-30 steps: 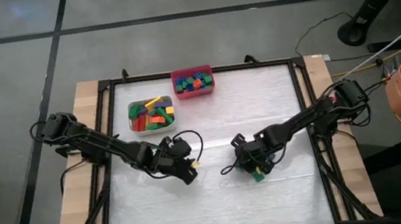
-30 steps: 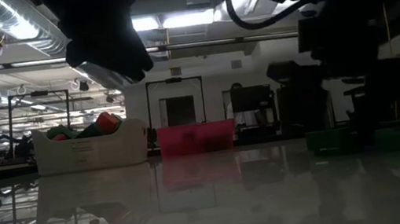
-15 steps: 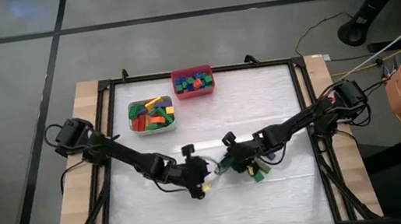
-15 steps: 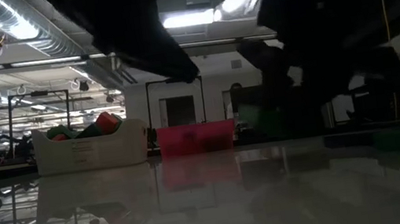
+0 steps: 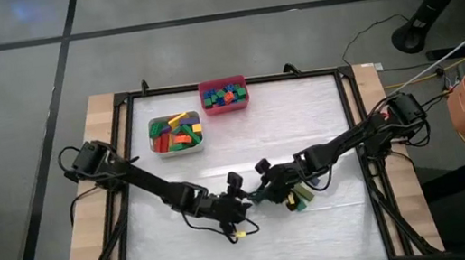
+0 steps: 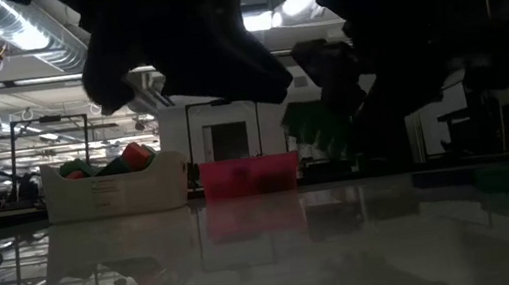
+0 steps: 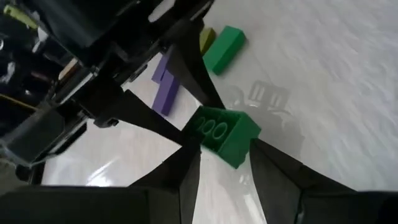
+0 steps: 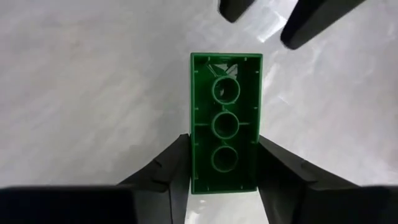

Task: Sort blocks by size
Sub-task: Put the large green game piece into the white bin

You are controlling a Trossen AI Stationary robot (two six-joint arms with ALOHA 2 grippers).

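Step in hand: pick done, transport is next. The right gripper [image 8: 224, 138] has closed on a green block [image 8: 225, 124], a long bar seen from its underside with 3 tubes. It is pinched across the short width and held off the table, just toward 6 o'clock of table centre.

The left gripper [image 7: 224, 152] is nose to nose with it. Its fingers are part open and sit just off the bar's far end, with no grip that I can see. Looks like a handover setup, but I can't confirm that.

Next move: get the bar to the long-piece bin, either by closing the left fingers before the right lets go, or by a direct carry toward 11 o'clock.

Containers:
- The white bin [image 5: 179, 152] holds mostly long bars in red, green, yellow and blue.
- The red bin [image 5: 205, 86], at its 2 o'clock, holds short squarish blocks in mixed colours.

A few loose blocks [image 5: 295, 199] lie at 4 o'clock of the right gripper.
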